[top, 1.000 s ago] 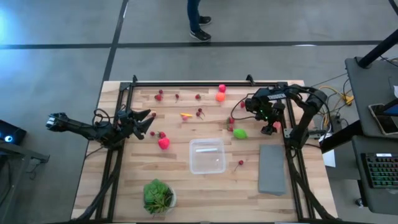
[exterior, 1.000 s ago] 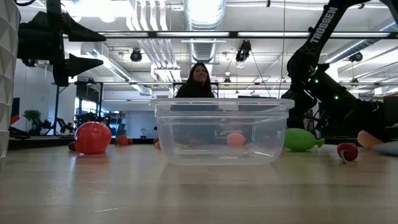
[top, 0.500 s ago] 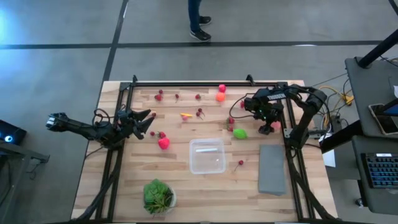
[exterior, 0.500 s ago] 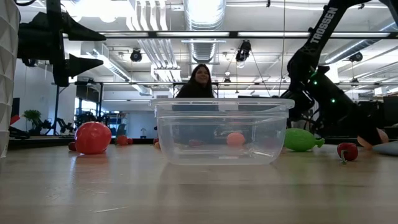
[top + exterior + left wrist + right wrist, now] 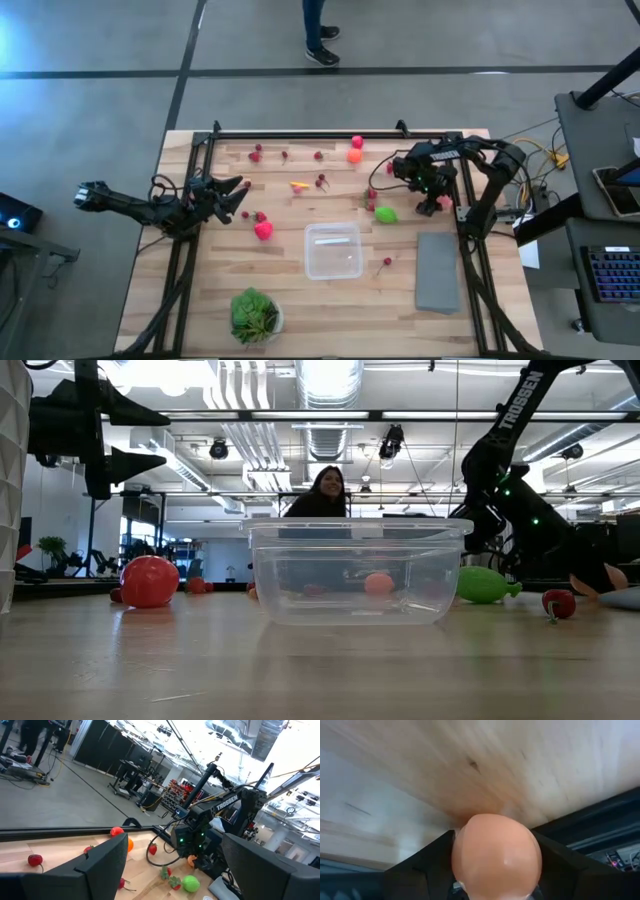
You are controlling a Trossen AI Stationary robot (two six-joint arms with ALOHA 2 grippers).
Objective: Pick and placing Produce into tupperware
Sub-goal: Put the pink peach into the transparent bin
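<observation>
Two hands show at our counter [image 5: 200, 300]. Our right hand [image 5: 436, 205], out toward three o'clock, has its fingers on either side of a peach-coloured piece of produce [image 5: 496, 852] that fills its wrist view; we cannot tell whether they are clenched on it yet. Our left hand [image 5: 236, 198] waits at nine o'clock with its fingers spread wide, grasping nothing. At the middle sits the clear tupperware [image 5: 333, 251], with nothing in it that we can make out. Most of the produce lies from ten to two o'clock: red berries [image 5: 256, 153], an orange piece [image 5: 354, 155], a lime-green piece [image 5: 386, 214], and a larger red fruit [image 5: 263, 230] just at nine o'clock of the tupperware. A grey slab [image 5: 437, 271] lies at four o'clock, a leafy plant [image 5: 254, 313] at seven.
</observation>
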